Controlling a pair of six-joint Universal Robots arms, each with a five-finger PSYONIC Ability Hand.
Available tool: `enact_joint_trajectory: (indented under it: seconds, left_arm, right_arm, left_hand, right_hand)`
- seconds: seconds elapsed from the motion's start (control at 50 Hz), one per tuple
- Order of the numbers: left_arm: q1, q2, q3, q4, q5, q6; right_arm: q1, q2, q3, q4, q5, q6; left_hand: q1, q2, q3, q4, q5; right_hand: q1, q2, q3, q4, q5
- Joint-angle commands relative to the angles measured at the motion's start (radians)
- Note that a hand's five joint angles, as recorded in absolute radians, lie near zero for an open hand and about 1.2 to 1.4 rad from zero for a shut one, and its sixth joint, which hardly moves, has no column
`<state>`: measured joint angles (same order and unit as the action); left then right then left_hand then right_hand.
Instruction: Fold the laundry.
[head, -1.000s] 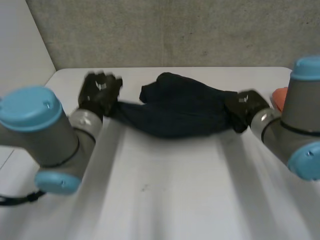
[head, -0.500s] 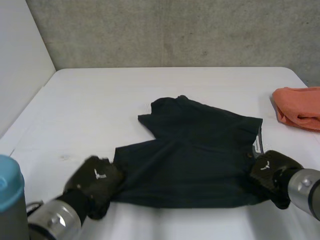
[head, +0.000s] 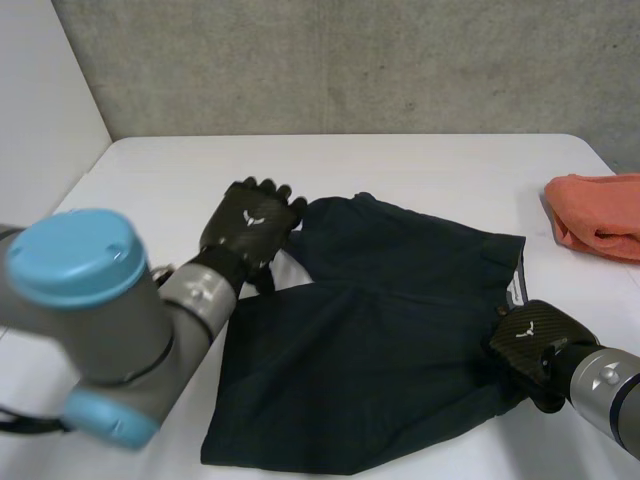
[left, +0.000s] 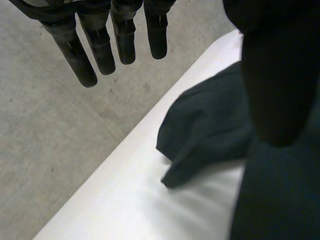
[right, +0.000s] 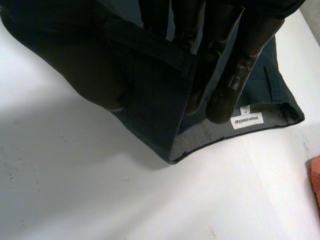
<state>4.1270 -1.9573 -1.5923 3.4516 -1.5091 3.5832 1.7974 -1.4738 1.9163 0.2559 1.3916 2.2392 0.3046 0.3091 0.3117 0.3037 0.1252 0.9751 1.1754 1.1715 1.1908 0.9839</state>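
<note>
The left hand (head: 250, 222) held nothing, its fingers (left: 102, 47) straight and spread. The dark garment (head: 380, 330) lay flat on the white table (head: 420, 170) beneath and beside its palm. The right hand (head: 535, 345) pinched the garment's waistband edge between thumb and fingers (right: 235, 75), and the cloth spread away from that hand. An orange cloth (head: 595, 215) lay well apart from it.

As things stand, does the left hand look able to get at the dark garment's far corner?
Probably yes: the left hand is open, fingers straight, right by that corner of the dark garment, with nothing lying between them.
</note>
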Motion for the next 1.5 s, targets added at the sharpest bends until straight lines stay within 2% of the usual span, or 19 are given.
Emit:
enact_joint_trajectory:
  seconds: [0.02, 0.24, 0.36, 0.54, 0.6, 0.68, 0.72, 0.84, 0.86, 0.94, 1.1, 1.24, 1.32, 1.34, 1.44, 1.5]
  left_arm:
    - [0.084, -0.297, 0.285, -0.041, 0.144, -0.021]
    - [0.108, -0.506, 0.52, -0.091, 0.176, -0.03]
    - [0.108, -0.525, 0.532, -0.086, 0.214, -0.032]
    - [0.102, -0.595, 0.612, -0.089, 0.213, -0.032]
    - [0.101, -0.615, 0.635, -0.088, 0.208, -0.03]
    - [0.099, -0.646, 0.672, -0.091, 0.182, -0.029]
    - [0.099, -0.657, 0.684, -0.091, 0.146, -0.021]
    - [0.093, -0.644, 0.684, -0.089, -0.002, -0.011]
    - [0.088, -0.629, 0.674, -0.091, -0.043, 0.002]
    - [0.076, -0.531, 0.609, -0.095, -0.111, 0.041]
    - [0.046, -0.329, 0.401, -0.088, -0.134, 0.1]
    - [-0.002, -0.307, 0.308, -0.091, -0.158, 0.169]
    - [-0.025, -0.325, 0.308, -0.086, -0.178, 0.216]
    - [-0.024, -0.336, 0.316, -0.086, -0.189, 0.229]
    - [-0.025, -0.324, 0.325, -0.092, -0.227, 0.223]
    - [-0.021, -0.243, 0.301, -0.097, -0.247, 0.215]
  right_arm:
    - [-0.001, 0.001, 0.015, -0.069, 0.001, 0.036]
    - [-0.001, 0.003, 0.02, -0.105, 0.0, 0.076]
    - [-0.001, 0.003, 0.021, -0.124, 0.0, 0.083]
    - [-0.001, 0.003, 0.03, -0.138, 0.0, 0.085]
    - [-0.001, 0.003, 0.035, -0.145, 0.001, 0.085]
    - [-0.001, 0.003, 0.036, -0.15, 0.001, 0.085]
    - [-0.006, 0.003, 0.036, -0.152, 0.001, 0.085]
    - [-0.018, 0.001, 0.029, -0.171, 0.001, 0.117]
    - [-0.018, 0.001, 0.026, -0.178, 0.001, 0.134]
    - [-0.016, 0.001, 0.018, -0.191, 0.0, 0.18]
    - [-0.015, 0.003, 0.026, -0.198, -0.029, 0.234]
    - [-0.009, 0.004, 0.026, -0.196, -0.04, 0.249]
    - [-0.006, 0.004, 0.018, -0.198, -0.046, 0.26]
    - [-0.006, 0.004, 0.017, -0.198, -0.048, 0.263]
    - [-0.004, 0.009, -0.008, -0.201, -0.055, 0.29]
    - [-0.004, 0.021, -0.04, -0.201, -0.057, 0.35]
  left_hand:
    - [0.152, 0.148, 0.145, 0.153, 0.157]
    - [0.29, 0.286, 0.283, 0.291, 0.295]
    - [0.32, 0.315, 0.313, 0.321, 0.325]
    - [0.458, 0.453, 0.451, 0.459, 0.463]
    - [0.587, 0.582, 0.58, 0.588, 0.592]
    - [0.874, 0.87, 0.867, 0.875, 0.879]
    - [1.091, 1.086, 1.084, 1.092, 1.096]
    - [1.092, 1.087, 1.085, 1.093, 1.097]
    - [1.092, 1.087, 1.085, 1.093, 1.097]
    - [1.092, 1.087, 1.085, 1.093, 1.097]
    - [1.092, 1.087, 1.085, 1.093, 1.097]
    - [1.092, 1.087, 1.085, 1.093, 1.097]
    - [0.102, 0.097, 0.095, 0.103, 0.107]
    - [-0.002, -0.006, -0.009, -0.001, 0.003]
    - [-0.006, -0.01, -0.013, -0.005, -0.001]
    - [0.0, -0.005, -0.007, 0.001, 0.005]
  right_hand:
    - [0.421, 0.221, 0.225, 0.205, 0.238]
    - [0.421, 0.221, 0.225, 0.205, 0.238]
    - [0.421, 0.221, 0.225, 0.205, 0.238]
    - [0.421, 0.221, 0.225, 0.205, 0.238]
    - [0.421, 0.221, 0.225, 0.205, 0.238]
    - [0.421, 0.221, 0.225, 0.205, 0.238]
    - [0.421, 0.221, 0.225, 0.205, 0.238]
    - [0.421, 0.221, 0.225, 0.205, 0.238]
    - [0.421, 0.221, 0.225, 0.205, 0.238]
    - [0.421, 0.221, 0.225, 0.205, 0.238]
    - [0.421, 0.221, 0.225, 0.205, 0.238]
    - [0.421, 0.221, 0.225, 0.205, 0.238]
    - [0.421, 0.221, 0.225, 0.205, 0.238]
    - [0.421, 0.221, 0.225, 0.205, 0.238]
    - [0.421, 0.221, 0.225, 0.205, 0.238]
    - [0.421, 0.221, 0.225, 0.205, 0.238]
